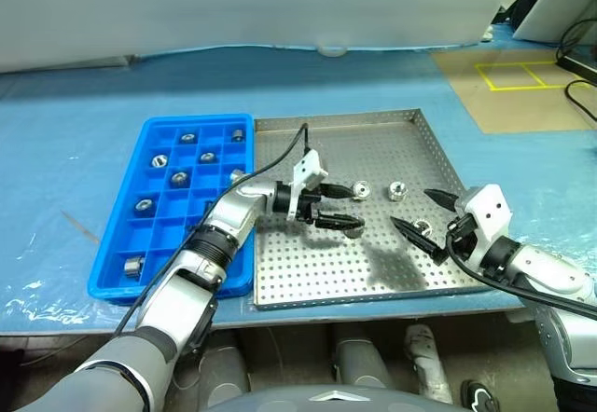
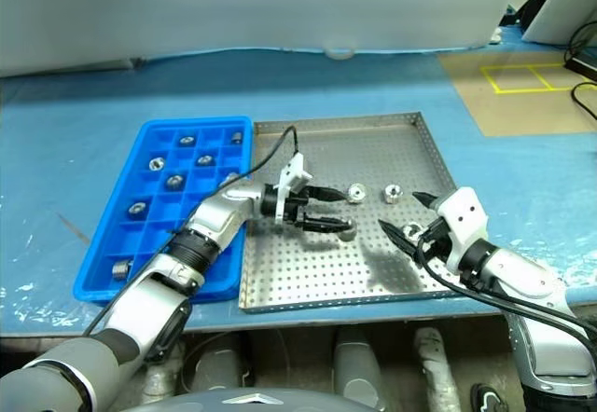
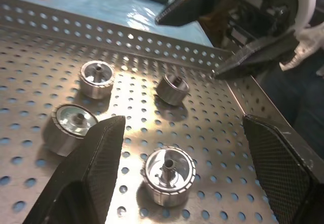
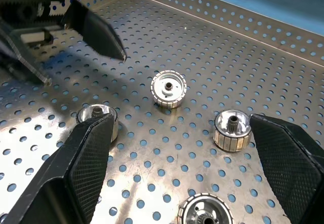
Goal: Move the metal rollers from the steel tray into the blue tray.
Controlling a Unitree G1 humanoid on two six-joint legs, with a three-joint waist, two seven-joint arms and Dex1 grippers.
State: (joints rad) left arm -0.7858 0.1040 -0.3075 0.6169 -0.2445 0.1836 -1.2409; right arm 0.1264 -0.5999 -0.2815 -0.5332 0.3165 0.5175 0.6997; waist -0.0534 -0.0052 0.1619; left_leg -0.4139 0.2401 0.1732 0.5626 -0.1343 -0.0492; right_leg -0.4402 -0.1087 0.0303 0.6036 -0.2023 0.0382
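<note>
Both pincers hang over the steel tray (image 1: 280, 286) with jaws spread and nothing between them. Reaching in from the lower left of the head view, the left gripper (image 1: 342, 205) points toward the frame's right over the tray's middle; the right gripper (image 1: 425, 214) sits at the tray's right edge, angled back toward the centre. Four metal rollers (image 4: 168, 87) are left on the perforated floor, bunched in the tray's right-centre, between the two sets of fingers. Several others already sit in compartments of the blue tray (image 1: 112, 286), which lies against the steel tray's left rim. I would judge this the approach to another pick, with the job more than half done. In the left wrist view one roller (image 3: 167, 176) stands upright between the left gripper's fingers (image 3: 91, 168), though whether the tips are down at its level I cannot tell. The next move seems to call for lowering around that roller, closing squarely on its round sides, then carrying it left to a free compartment.
</note>
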